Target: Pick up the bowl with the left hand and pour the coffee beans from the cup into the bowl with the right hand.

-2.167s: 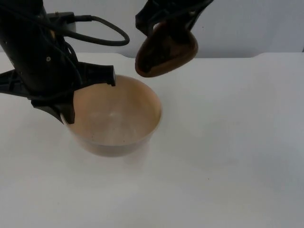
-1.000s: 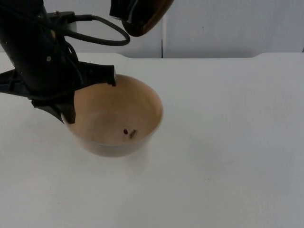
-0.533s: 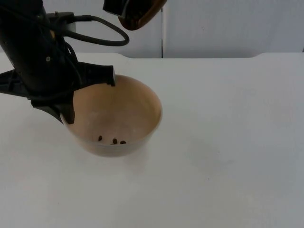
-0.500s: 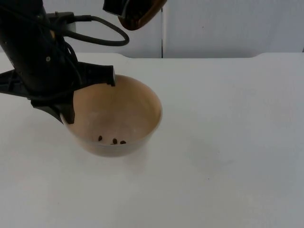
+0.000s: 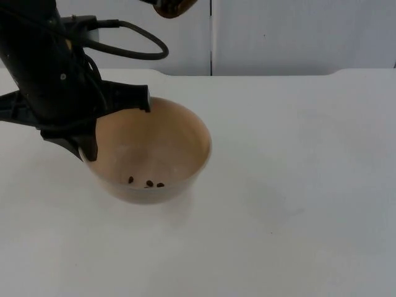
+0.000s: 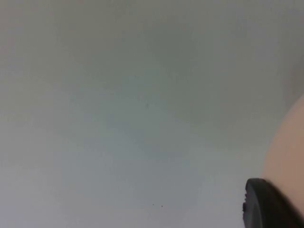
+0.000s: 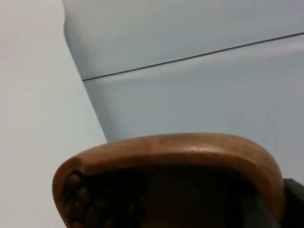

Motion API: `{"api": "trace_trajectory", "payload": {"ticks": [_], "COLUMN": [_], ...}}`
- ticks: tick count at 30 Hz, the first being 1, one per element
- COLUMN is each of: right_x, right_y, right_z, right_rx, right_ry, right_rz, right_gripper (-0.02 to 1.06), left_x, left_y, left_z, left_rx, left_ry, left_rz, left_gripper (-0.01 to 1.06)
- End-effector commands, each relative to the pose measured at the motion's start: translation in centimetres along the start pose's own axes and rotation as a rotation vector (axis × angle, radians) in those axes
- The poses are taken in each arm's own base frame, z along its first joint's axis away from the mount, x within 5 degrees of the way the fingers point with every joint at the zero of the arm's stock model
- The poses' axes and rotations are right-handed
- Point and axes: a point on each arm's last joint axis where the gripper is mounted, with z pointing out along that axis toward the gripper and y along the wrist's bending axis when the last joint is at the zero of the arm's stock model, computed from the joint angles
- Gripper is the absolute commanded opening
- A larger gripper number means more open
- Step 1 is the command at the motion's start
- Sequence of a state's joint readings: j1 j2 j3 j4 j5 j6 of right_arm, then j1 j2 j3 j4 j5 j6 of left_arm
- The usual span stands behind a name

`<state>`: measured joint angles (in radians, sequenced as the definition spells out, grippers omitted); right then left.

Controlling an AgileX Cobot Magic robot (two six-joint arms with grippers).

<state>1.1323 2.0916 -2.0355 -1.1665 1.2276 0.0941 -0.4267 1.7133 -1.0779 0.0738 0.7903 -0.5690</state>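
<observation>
Top view: the bowl (image 5: 148, 151), tan and round, sits with its mouth facing up, left of the table's (image 5: 297, 185) middle. Three dark beans (image 5: 147, 183) lie in a short row inside it, near the wall at 6 o'clock. The left gripper (image 5: 114, 127) reaches in from 10 o'clock, its arm sloping down to the bowl's rim at 9 o'clock. One finger (image 5: 141, 99) lies across the rim at about 11 o'clock and another drops past the rim at 8 o'clock, so it is clamped on the bowl's left wall. At 12 o'clock of the bowl, high against the wall (image 5: 297, 31), only the brown underside of the cup (image 5: 173, 7) shows at the picture's upper edge. I cannot tell from here which way its mouth points.

Left wrist view: a black fingertip (image 6: 266, 204) lies against the pale tan side of the bowl (image 6: 287, 156), with the bare white table (image 6: 118, 118) beyond.

Right wrist view: the cup (image 7: 166, 180) lies tipped, its long axis running roughly toward the camera and its wide wooden rim arching across. Its dark inside faces the lens, and a clump of beans (image 7: 78, 204) sits inside by the rim at 8 o'clock. A dark part of the right gripper (image 7: 294, 202) touches the cup's rim at 4 o'clock, holding it. Behind are the grey wall (image 7: 199, 95) with its seam and the white table (image 7: 38, 95).
</observation>
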Motion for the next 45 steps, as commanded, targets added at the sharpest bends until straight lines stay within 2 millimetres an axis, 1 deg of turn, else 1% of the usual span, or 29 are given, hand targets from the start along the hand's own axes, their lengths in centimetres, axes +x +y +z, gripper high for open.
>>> {"api": "trace_trajectory", "payload": {"ticks": [1, 9, 18, 25, 45], "right_x": [-0.2, -0.1, -0.1, -0.1, 0.1], "right_y": [-0.5, -1.7, -1.9, -1.8, -0.7], "right_z": [-0.5, -1.0, -1.0, -1.0, -0.8], "right_rx": [0.032, 0.078, 0.102, 0.088, -0.039], "right_ry": [-0.022, -0.032, -0.034, -0.033, -0.020], "right_rz": [-0.011, -0.020, -0.017, -0.012, 0.031], "right_gripper": [0.00, 0.00, 0.00, 0.00, 0.00], "left_x": [-0.1, -0.1, -0.1, -0.1, -0.1], "left_y": [-0.2, -0.2, -0.2, -0.3, -0.3], "left_z": [-0.3, -0.3, -0.3, -0.3, -0.3], "left_rx": [0.015, 0.017, 0.017, 0.018, 0.019], "left_ry": [-0.016, -0.018, -0.018, -0.019, -0.021], "left_rz": [-0.012, -0.012, -0.012, -0.012, -0.012], "left_gripper": [0.00, 0.00, 0.00, 0.00, 0.00]}}
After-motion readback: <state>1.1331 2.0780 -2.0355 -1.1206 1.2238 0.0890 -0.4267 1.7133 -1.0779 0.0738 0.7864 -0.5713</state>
